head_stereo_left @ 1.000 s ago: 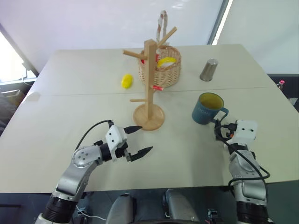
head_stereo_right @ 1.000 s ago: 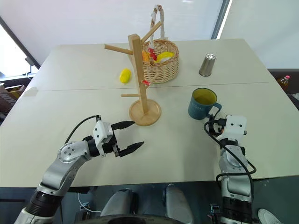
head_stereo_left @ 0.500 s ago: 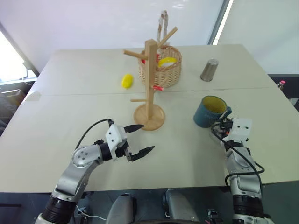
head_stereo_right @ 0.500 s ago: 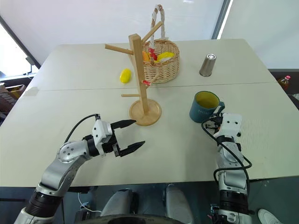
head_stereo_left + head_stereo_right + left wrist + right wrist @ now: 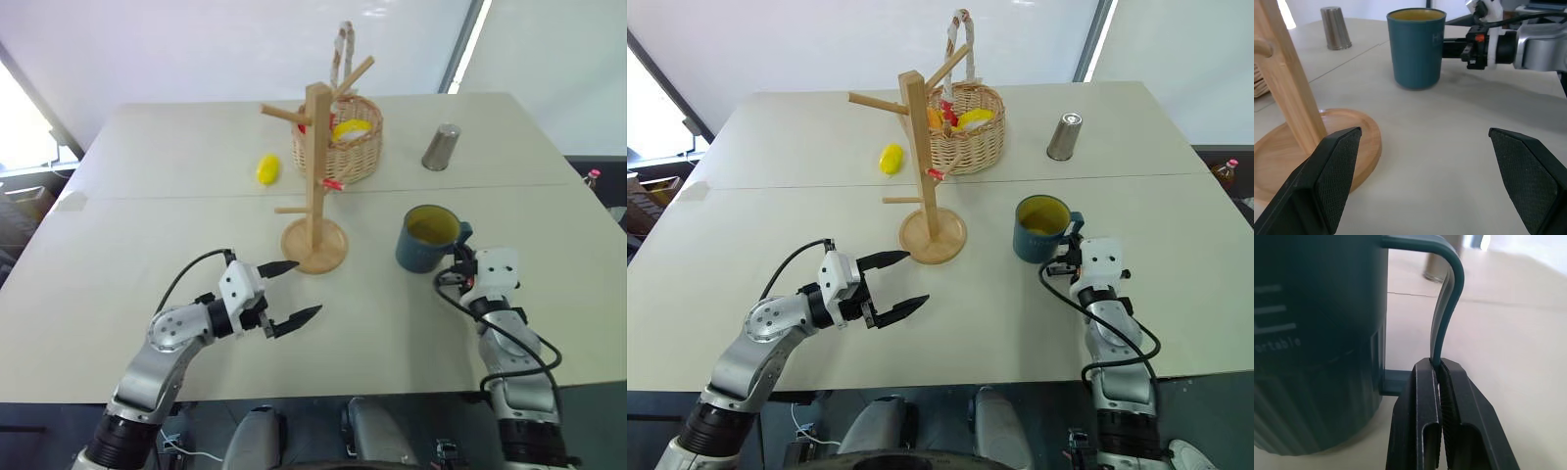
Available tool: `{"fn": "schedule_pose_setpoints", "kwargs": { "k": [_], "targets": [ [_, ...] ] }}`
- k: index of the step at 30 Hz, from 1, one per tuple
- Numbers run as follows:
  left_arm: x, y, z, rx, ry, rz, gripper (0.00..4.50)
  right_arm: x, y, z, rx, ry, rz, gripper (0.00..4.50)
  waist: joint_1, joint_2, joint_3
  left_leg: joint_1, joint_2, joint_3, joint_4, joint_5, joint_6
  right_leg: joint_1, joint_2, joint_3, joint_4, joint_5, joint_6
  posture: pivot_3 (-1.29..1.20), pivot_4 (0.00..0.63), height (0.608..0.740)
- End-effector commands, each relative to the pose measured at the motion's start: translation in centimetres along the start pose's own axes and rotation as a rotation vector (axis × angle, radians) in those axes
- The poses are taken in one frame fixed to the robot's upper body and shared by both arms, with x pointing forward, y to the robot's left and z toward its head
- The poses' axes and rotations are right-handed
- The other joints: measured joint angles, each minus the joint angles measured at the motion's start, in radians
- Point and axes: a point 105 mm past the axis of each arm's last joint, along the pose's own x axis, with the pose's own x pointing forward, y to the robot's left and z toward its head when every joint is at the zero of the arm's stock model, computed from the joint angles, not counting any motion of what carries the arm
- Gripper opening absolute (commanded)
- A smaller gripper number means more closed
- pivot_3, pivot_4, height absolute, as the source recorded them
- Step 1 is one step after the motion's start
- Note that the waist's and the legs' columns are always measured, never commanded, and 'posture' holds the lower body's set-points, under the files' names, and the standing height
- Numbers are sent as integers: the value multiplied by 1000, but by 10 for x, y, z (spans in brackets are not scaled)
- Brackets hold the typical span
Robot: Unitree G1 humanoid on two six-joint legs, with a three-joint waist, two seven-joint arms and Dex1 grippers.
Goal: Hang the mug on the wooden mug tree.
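Your right gripper (image 5: 1439,369) is clamped shut on the loop handle of the mug (image 5: 427,237) — the two black fingers (image 5: 1418,411) pinch the thin handle between them. The mug is upright at the right of the table (image 5: 147,235), to the right of the mug tree (image 5: 315,186) and well apart from it. The tree stands near the table's middle, with a basket (image 5: 345,147) just behind it, a yellow fruit (image 5: 266,169) to its left, and a metal tumbler (image 5: 440,146) at the far right. Your left gripper (image 5: 291,292) hovers near the tree's base — fingers spread wide, holding nothing.
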Motion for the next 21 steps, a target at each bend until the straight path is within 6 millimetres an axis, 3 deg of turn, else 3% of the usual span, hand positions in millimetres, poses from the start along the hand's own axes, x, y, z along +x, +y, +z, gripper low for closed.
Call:
{"fn": "schedule_pose_setpoints", "kwargs": {
  "k": [1, 9, 13, 21],
  "targets": [
    [-10, 12, 4, 34, -4, 47, 4500, -6, 7, 49, -183, -194, 119, 55, -2, 0, 0, 0, 0, 0, 0, 0, 0, 0, 0, 0, 0, 0, 0, 0, 150, 740],
    [-28, 36, 1, 67, 33, 108, 4500, -23, 52, 116, -501, -425, 493, 55, -3, -2, 3, 1, 1, -1, 0, 0, 1, 1, 1, 0, 1, 0, 0, 0, 150, 740],
    [-29, 41, 3, 80, 23, 118, 4500, -20, 65, 139, -490, -457, 541, 55, 0, -5, 4, 1, 0, -1, 1, 0, 0, 1, 1, 0, 0, 0, 0, 0, 150, 740],
    [-36, 48, 10, 62, -10, 151, 4500, -5, 78, 165, -514, -415, 561, 55, 2, -7, 6, -3, 0, -1, 1, 0, 0, -2, -1, -1, -1, 0, 0, 0, 150, 740]
  ]
}}
